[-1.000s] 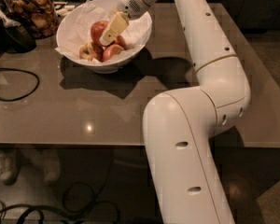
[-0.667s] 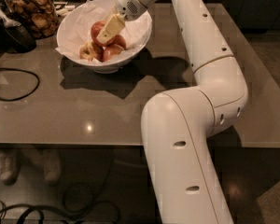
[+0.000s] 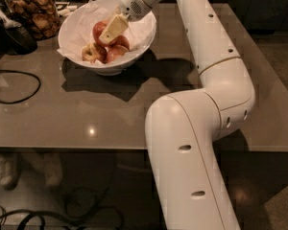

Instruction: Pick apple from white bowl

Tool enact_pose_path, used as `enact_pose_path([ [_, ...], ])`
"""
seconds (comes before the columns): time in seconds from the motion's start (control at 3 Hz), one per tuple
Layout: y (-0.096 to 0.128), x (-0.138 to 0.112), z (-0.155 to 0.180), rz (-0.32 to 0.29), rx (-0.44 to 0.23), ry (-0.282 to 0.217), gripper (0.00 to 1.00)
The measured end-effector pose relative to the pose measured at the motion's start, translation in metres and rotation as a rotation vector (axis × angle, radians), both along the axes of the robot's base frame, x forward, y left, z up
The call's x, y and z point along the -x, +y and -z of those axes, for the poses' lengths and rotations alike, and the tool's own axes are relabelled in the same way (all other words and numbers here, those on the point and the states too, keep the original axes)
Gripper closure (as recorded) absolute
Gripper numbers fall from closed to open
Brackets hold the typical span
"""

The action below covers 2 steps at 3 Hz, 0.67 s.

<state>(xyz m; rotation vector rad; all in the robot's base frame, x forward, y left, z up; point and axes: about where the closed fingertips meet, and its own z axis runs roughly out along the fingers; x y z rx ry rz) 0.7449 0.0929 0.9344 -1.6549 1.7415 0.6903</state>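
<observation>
Now the gripper (image 3: pixel 111 28) sits a shade further toward 9 o'clock inside the white bowl (image 3: pixel 105 67) than a second ago, when it hangs nearer the bowl's middle. The shift is small, and the arm's reach from 3 o'clock across the worktop (image 3: pixel 110 114) looks otherwise the same. The apple (image 3: pixel 99 31), deep red and glossy, lies on top of the pile in the bowl, at about 10 o'clock from the bowl's centre. The gripper's pale tip overlaps its 3 o'clock flank. Whether the gripper is apart or clamped on the fruit cannot be told from this view.

The apple is not lifted; it rests among the smaller apples (image 3: pixel 116 54), with the pale one (image 3: pixel 90 52) at the pile's 8 o'clock edge. My reading is that the sideways nudge is a final alignment on the apple, with the closing already under way and the lift still to come. The crumpled paper (image 3: pixel 140 28) could snag.
</observation>
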Motion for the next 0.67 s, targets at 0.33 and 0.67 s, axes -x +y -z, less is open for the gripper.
enact_pose_path([
  [0.33,0.001,-0.002,-0.008,0.014,-0.006,-0.018,1.00],
  [0.67,-0.001,0.001,-0.031,0.040,-0.022,-0.048,1.00],
])
